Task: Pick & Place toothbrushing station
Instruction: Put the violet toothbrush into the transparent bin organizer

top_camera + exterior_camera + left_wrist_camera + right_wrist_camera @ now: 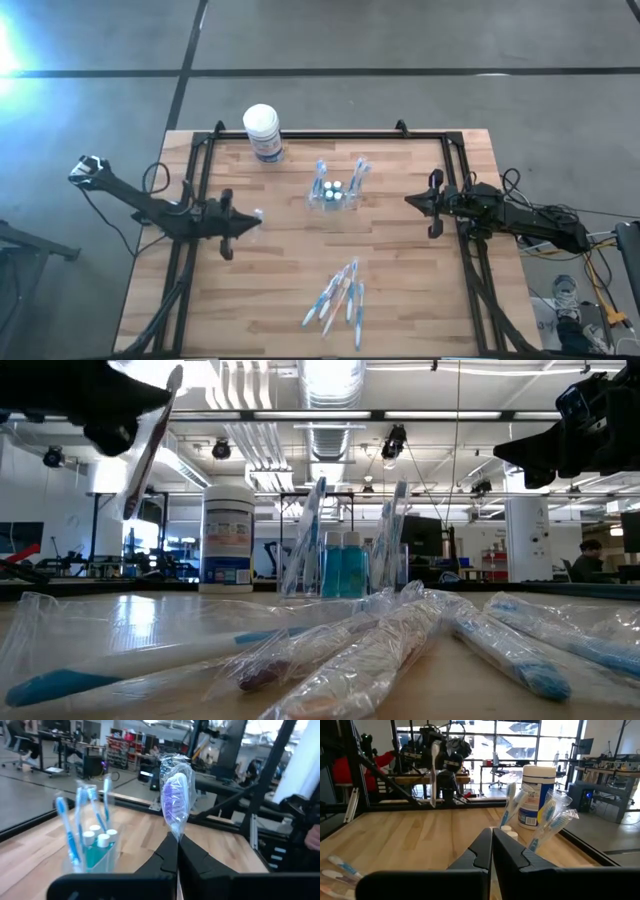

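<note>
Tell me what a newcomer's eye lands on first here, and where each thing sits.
The left gripper, raised over the table's left side, is shut on a wrapped toothbrush with purple bristles. Mid-table stands the clear toothbrushing station, holding upright brushes and small blue bottles, with a white tub near the far edge. A loose pile of wrapped toothbrushes lies at the near edge; the right gripper waits shut at the right.

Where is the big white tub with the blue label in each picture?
High view: white tub at the table's far edge, left of middle.
Low view: tub standing left of centre.
Left wrist view: not in it.
Right wrist view: tub right of centre.
Shared landmark: the clear toothbrush holder beside it.
</note>
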You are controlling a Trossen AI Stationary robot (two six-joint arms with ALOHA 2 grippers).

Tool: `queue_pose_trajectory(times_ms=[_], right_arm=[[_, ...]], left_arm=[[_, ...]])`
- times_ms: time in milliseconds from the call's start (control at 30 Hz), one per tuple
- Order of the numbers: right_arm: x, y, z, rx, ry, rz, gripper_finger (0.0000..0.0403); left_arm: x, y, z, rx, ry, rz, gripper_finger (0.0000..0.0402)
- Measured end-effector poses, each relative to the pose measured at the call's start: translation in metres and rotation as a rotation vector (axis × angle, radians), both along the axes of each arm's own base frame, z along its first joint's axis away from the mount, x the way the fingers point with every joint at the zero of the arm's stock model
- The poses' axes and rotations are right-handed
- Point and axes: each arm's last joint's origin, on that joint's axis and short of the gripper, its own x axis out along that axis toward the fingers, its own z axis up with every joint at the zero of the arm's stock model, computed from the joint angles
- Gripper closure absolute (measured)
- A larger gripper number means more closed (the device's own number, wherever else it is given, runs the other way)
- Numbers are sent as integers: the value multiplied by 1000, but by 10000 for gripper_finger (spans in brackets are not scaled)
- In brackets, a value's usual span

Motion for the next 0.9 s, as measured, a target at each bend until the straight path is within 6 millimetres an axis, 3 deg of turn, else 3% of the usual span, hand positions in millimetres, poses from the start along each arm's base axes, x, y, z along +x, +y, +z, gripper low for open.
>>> queue_pose_trajectory(times_ms=[567,900], right_arm=[[0,0,-1,2,6,-1,394],[0,0,0,1,5,-3,394]], left_arm=[[-15,8,-36,40,-21,4,401],[-17,9,-37,2,-53,-4,401]])
